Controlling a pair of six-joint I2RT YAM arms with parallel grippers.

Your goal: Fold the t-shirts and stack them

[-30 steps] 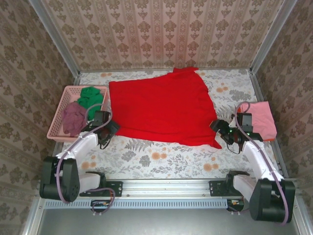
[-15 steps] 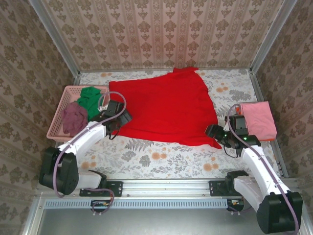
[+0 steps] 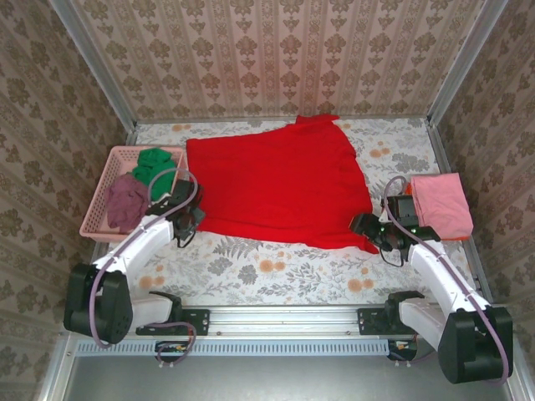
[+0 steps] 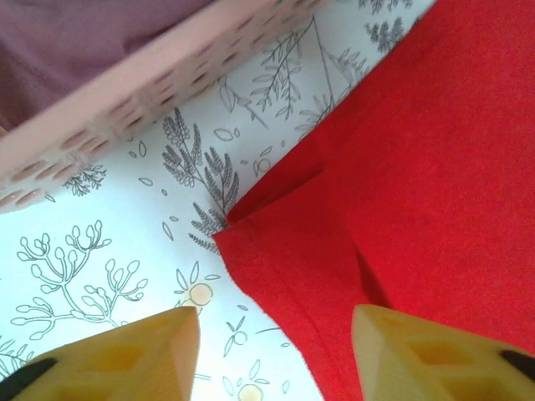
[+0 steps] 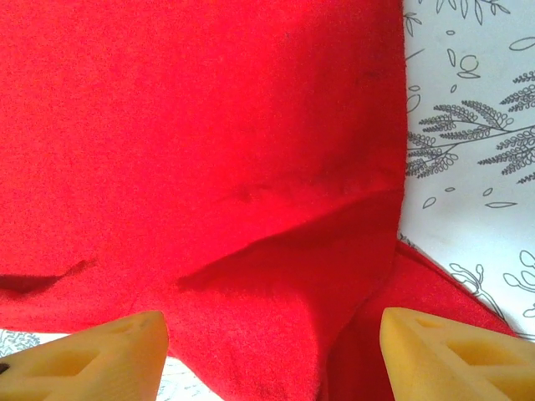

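Pulled back toward its base, left tool (image 4: 276, 347) hangs half open over the near-left corner of the red t-shirt (image 3: 276, 180) spread on the surface (image 3: 267, 271); right tool (image 5: 274, 355), open wider, covers the near-right corner. Shallow pinches could miss the hem, skewing the fold.

We see 1 table (image 3: 276, 271) with a white floral-print surface. 3 things lie directly on it: a large red t-shirt (image 3: 276, 180) spread flat across the middle, a pink lattice basket (image 3: 95, 203) at the left edge, just beside that shirt, and a folded pink t-shirt (image 3: 443, 203) at the right edge.
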